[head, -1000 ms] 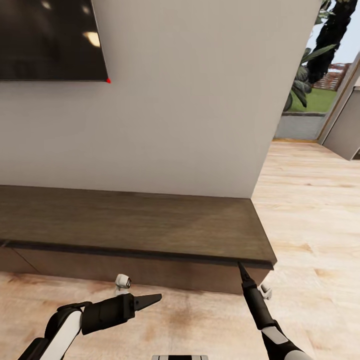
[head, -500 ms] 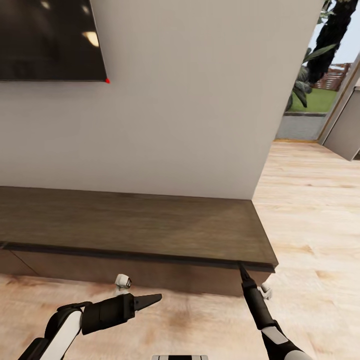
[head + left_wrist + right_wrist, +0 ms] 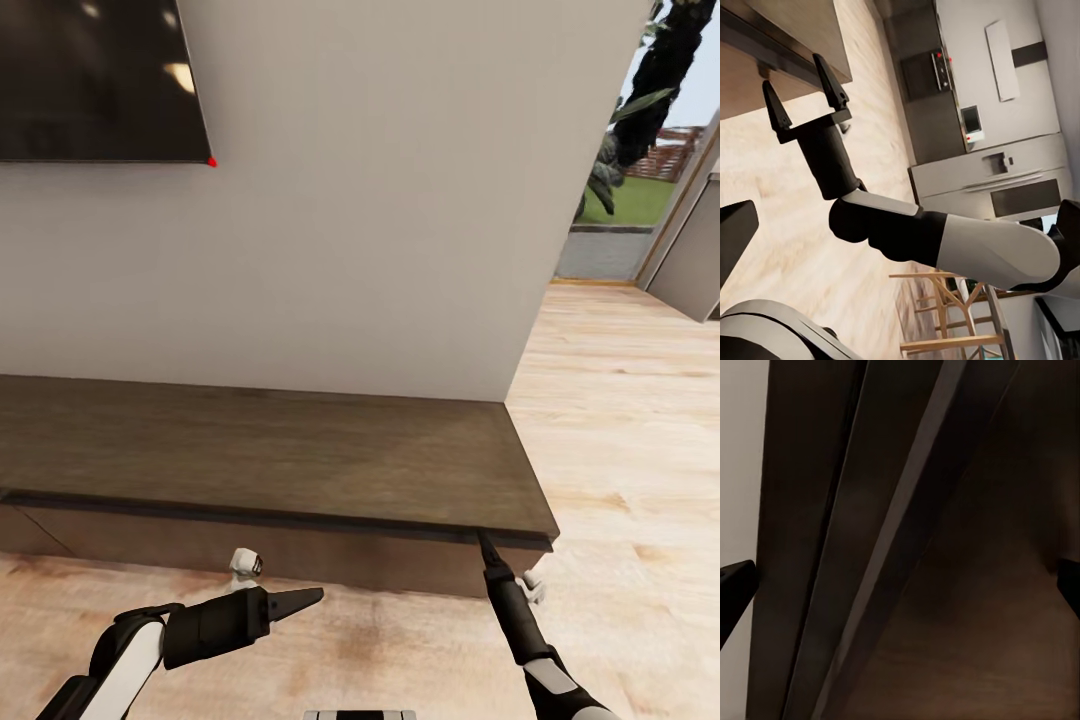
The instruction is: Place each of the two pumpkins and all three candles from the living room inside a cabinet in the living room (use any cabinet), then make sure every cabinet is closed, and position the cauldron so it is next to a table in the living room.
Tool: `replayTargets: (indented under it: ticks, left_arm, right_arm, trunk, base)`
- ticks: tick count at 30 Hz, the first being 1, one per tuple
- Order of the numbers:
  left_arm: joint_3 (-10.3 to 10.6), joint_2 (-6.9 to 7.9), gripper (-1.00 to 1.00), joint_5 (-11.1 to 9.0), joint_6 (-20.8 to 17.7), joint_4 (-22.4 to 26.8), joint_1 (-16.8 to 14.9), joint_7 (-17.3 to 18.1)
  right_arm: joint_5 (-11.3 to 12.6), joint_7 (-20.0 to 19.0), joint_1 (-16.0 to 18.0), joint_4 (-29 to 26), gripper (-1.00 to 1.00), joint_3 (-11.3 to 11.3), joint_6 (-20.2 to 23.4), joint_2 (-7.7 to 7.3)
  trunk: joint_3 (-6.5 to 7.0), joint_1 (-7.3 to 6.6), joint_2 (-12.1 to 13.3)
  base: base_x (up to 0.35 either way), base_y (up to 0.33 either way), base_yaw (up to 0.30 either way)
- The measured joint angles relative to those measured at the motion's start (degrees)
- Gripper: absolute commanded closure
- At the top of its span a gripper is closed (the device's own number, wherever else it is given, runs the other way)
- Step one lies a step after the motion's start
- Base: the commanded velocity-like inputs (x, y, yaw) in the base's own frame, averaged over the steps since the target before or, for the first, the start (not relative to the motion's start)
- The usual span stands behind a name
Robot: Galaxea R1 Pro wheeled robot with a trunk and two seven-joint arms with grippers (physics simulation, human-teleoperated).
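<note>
Since a second ago the view has shifted slightly; the cabinet (image 3: 300, 450) sits a touch lower in the head view, and the arms hold the same pose. Right gripper (image 3: 483, 538) has its tip at the gap under the cabinet top, near the right end; the left wrist view shows its fingers (image 3: 829, 79) spread wide. Left gripper (image 3: 300, 601) hangs over the floor (image 3: 620, 420) with jaws open, empty. Drawer front shut.

Risk: the tip may slip off the handleless lip or jam in the gap, so the drawer fails to open.
</note>
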State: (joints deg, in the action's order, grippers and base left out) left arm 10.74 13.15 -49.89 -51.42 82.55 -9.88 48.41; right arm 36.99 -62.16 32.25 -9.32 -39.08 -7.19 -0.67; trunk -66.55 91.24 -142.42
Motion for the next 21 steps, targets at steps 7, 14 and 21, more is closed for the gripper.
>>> replayTargets:
  ticks: [7, 14, 21]
  left_arm:
    - [0.0, 0.00, -1.00, 0.0, 0.0, 0.0, 0.0, 0.1]
    - [0.0, 0.00, -1.00, 0.0, 0.1, 0.0, 0.0, 0.0]
    - [0.0, 0.00, -1.00, 0.0, 0.1, 0.0, 0.0, 0.0]
  right_arm:
    - [-0.1, 0.1, 0.7, 0.1, 1.00, 0.1, 0.3, 0.00]
    - [-0.3, 0.3, 0.7, 0.1, 1.00, -0.1, 0.2, -0.01]
    - [-0.3, 0.3, 0.7, 0.1, 1.00, -0.1, 0.1, -0.01]
  trunk:
    - [0.01, 0.03, 0.0]
    - [0.01, 0.01, 0.0]
    - [0.00, 0.01, 0.0]
  base:
    - [-0.100, 0.028, 0.000]
    - [-0.043, 0.017, 0.000]
    - [-0.001, 0.000, 0.000]
